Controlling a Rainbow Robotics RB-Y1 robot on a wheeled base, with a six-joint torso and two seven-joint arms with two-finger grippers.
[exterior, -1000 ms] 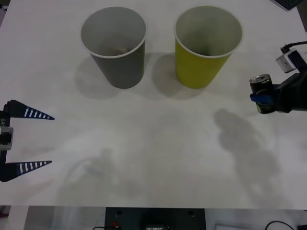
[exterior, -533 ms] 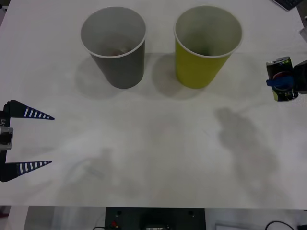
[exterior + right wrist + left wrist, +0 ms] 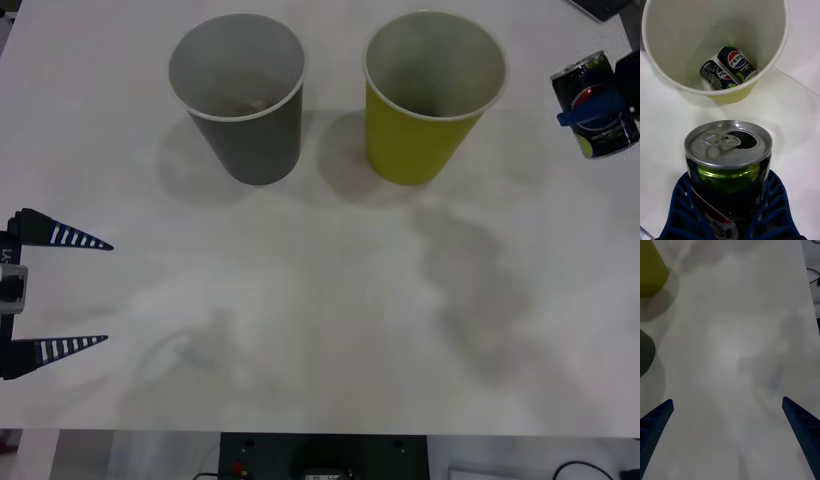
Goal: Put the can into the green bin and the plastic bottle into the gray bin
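Note:
My right gripper is shut on the can, a small dark can with a silver top, held tilted in the air at the table's right edge, just right of the green bin. In the right wrist view the can sits between the blue fingers, with the green bin just beyond it and two similar cans lying inside. The gray bin stands left of the green one. The plastic bottle is out of view. My left gripper rests open at the left edge.
Both bins stand upright near the far edge of the white table. Something brownish lies at the bottom of the gray bin; I cannot tell what. The left wrist view shows bare table between its open fingers.
My right gripper has carried the can up and away from the near side, to beside the green bin's rim. The left arm has not moved.

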